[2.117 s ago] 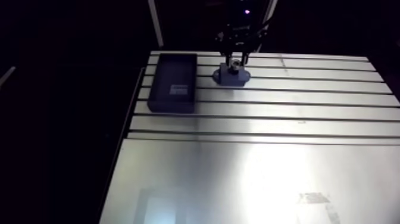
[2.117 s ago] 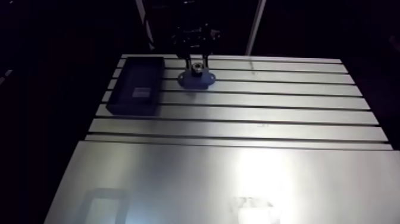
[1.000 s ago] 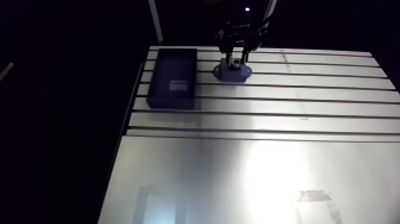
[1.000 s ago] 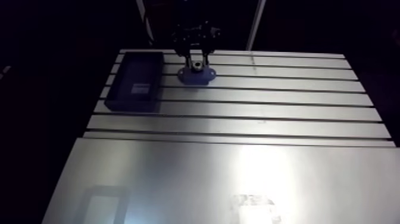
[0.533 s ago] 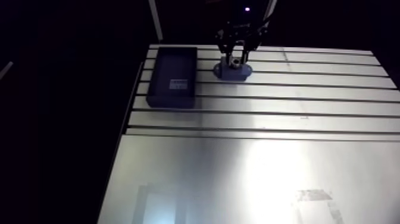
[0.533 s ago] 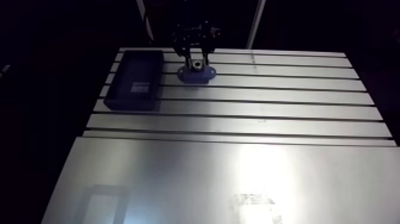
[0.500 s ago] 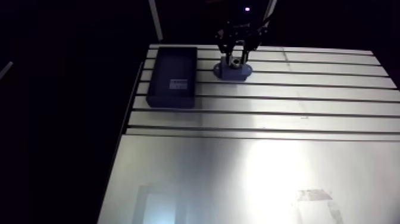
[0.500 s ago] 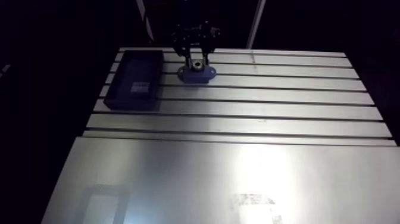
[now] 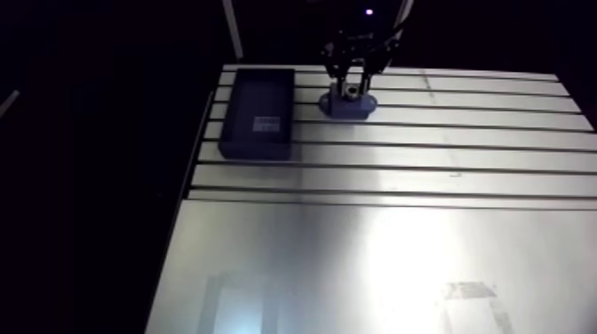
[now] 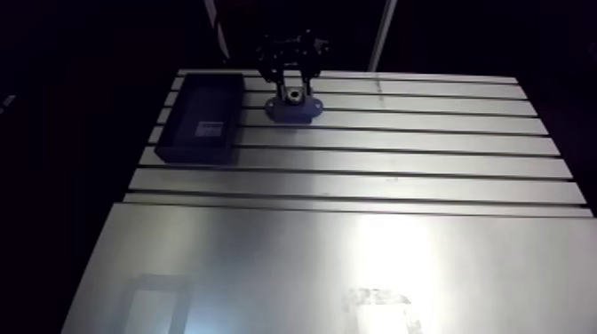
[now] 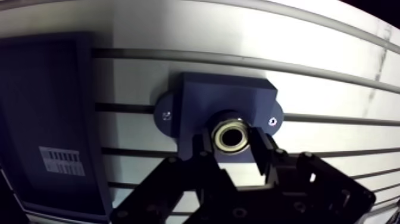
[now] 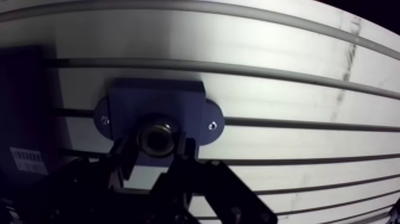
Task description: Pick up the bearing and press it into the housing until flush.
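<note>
A dark blue housing (image 11: 229, 101) with two flange ears sits bolted across the table slots. A metal ring bearing (image 11: 231, 137) is at the housing's bore, and my gripper (image 11: 232, 148) is shut on it, one finger (image 11: 202, 149) on each side. Whether the bearing sits flush in the bore I cannot tell. In the arm view the gripper (image 9: 354, 82) stands straight over the housing (image 9: 348, 105) near the table's far edge.
A dark rectangular tray (image 9: 258, 124) with a white label lies left of the housing, close to the table's left edge. The slotted aluminium table (image 9: 400, 178) stretches toward the front, where a smooth plate (image 9: 355, 266) covers it.
The gripper has stayed over the housing with the bearing in it; only a slight shift of the whole arm view, so the camera moved a little.
</note>
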Motion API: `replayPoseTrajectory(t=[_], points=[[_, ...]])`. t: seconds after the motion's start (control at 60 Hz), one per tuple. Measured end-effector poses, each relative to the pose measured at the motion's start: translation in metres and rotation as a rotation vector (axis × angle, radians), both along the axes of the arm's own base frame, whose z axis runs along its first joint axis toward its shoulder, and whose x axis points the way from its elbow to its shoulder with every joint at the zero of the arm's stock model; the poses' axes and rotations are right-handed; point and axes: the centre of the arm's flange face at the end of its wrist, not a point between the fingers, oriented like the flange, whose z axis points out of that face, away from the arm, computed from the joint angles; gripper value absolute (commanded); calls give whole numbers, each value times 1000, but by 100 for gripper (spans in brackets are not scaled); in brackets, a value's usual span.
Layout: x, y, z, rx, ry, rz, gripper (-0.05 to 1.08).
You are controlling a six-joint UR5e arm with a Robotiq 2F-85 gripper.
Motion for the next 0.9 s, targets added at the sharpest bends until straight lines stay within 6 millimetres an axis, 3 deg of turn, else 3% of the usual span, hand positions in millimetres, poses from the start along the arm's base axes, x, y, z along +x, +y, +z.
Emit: replayPoseTrajectory(t=[0.9], points=[[0, -2, -1, 0, -1, 3, 74]])
